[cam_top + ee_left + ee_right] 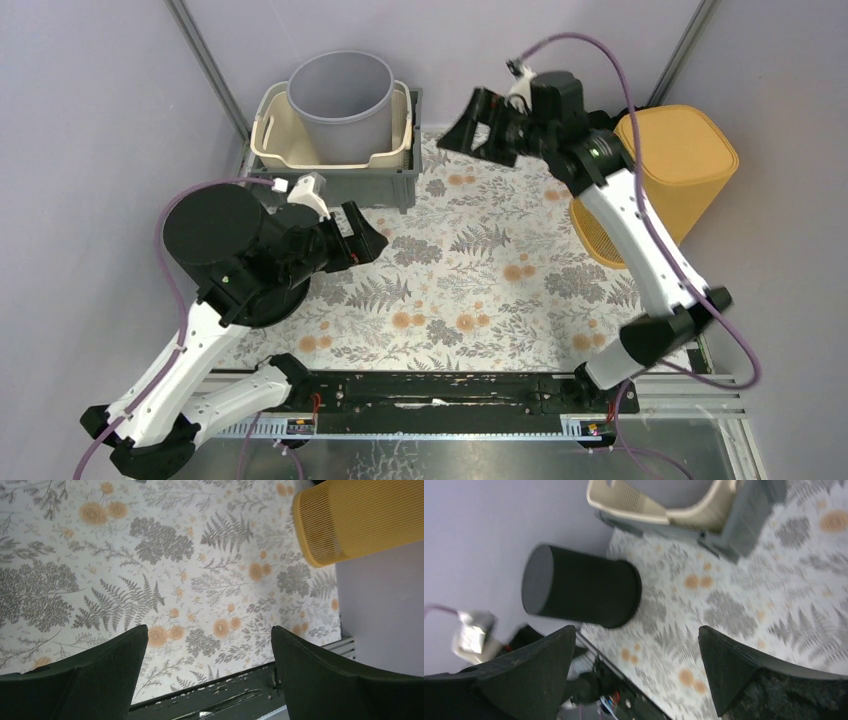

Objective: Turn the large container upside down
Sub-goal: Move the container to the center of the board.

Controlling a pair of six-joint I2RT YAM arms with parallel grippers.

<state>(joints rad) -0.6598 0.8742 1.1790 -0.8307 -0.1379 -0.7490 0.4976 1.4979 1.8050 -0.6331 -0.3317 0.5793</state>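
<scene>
Black container point(210, 225): plain matte cylinder with smooth walls. It stands at the left edge of the floral cloth point(470, 270), in front of the grey crate point(380, 185) and apart from it. A flat closed end faces up. In the right wrist view the lower end flares slightly where it meets the cloth. From above, the left arm hides its near-right side.

Left gripper point(368, 243): jaws spread wide with nothing between them. It is just right of the black container, and contact can't be judged. Its wrist view shows patterned cloth and the dark rail at the table's edge between the dark wedge-shaped fingers point(100, 675).

Right gripper point(465, 148): also wide and holding nothing, raised over the far middle of the cloth and pointing left.

Grey crate: rigid moulded plastic, rectangular. A cream basket point(275, 140) with perforated walls is nested in it, and a smooth grey cylinder point(345, 140) stands inside the basket with its mouth up.

Yellow container point(680, 150): rounded-square section with a smooth upper face and finely ribbed sides. It stands at the right edge of the cloth.

Cloth: printed ferns and orange blooms on white, lying flat.
</scene>
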